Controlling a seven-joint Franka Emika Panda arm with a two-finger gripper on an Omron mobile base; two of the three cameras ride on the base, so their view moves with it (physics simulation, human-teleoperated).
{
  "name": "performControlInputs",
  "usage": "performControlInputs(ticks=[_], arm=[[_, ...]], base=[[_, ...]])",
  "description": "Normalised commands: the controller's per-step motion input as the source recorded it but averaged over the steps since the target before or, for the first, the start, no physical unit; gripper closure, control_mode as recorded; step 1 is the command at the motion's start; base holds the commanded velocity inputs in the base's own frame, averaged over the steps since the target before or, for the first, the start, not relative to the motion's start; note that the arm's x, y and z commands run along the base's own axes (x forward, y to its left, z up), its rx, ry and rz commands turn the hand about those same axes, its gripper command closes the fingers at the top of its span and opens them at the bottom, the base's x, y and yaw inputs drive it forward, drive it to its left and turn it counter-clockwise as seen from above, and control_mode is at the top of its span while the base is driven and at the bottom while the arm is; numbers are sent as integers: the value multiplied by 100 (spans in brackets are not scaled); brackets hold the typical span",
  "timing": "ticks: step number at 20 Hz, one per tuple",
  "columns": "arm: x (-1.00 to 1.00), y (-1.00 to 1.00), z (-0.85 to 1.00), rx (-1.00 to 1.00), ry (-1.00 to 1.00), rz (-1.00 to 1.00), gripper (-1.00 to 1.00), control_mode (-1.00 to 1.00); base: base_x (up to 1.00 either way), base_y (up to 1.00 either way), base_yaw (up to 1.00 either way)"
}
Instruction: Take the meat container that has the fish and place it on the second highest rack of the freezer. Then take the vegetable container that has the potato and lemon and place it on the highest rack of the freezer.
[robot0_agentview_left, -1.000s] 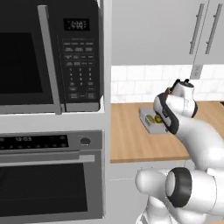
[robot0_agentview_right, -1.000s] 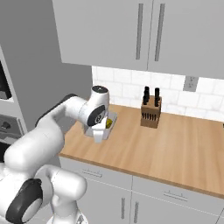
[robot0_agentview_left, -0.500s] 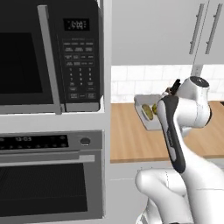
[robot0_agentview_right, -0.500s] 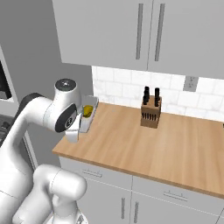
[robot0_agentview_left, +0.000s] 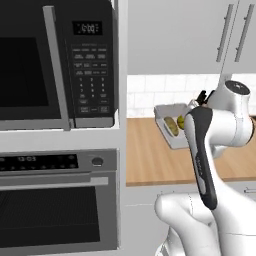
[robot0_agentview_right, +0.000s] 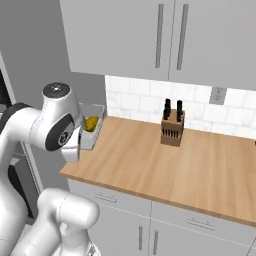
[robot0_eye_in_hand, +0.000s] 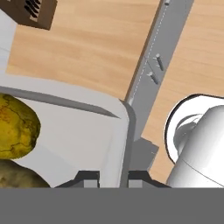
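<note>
Gripper (robot0_eye_in_hand: 113, 175) is clamping the vegetable container (robot0_agentview_left: 169, 126) wall, now carrying potato (robot0_eye_in_hand: 15, 175) and lemon (robot0_eye_in_hand: 15, 124) up off the counter (robot0_agentview_right: 165, 167) left edge, swinging toward the freezer, leaving the highest rack placement.

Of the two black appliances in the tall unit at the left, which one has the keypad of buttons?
The upper one, the microwave: its right panel carries a clock display and rows of buttons. The oven below has only a display strip and one round knob.

My jaws pinch the tray wall

I clamp my gripper (robot0_eye_in_hand: 113, 177) on the tray (robot0_eye_in_hand: 78, 131) rim, a finger either side. Inside lie the lemon (robot0_eye_in_hand: 15, 127) and potato (robot0_eye_in_hand: 17, 177); wooden counter (robot0_eye_in_hand: 96, 43) below, knife block (robot0_eye_in_hand: 37, 12) at its far corner.
</note>
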Motion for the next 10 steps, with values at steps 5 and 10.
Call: performControlInputs(ticks=[5,10], arm=[[-13,5,3,0,1,-6,100,-100],[0,0,0,0,0,-18,100,-100]], base=[[0,0,0],[0,0,0]])
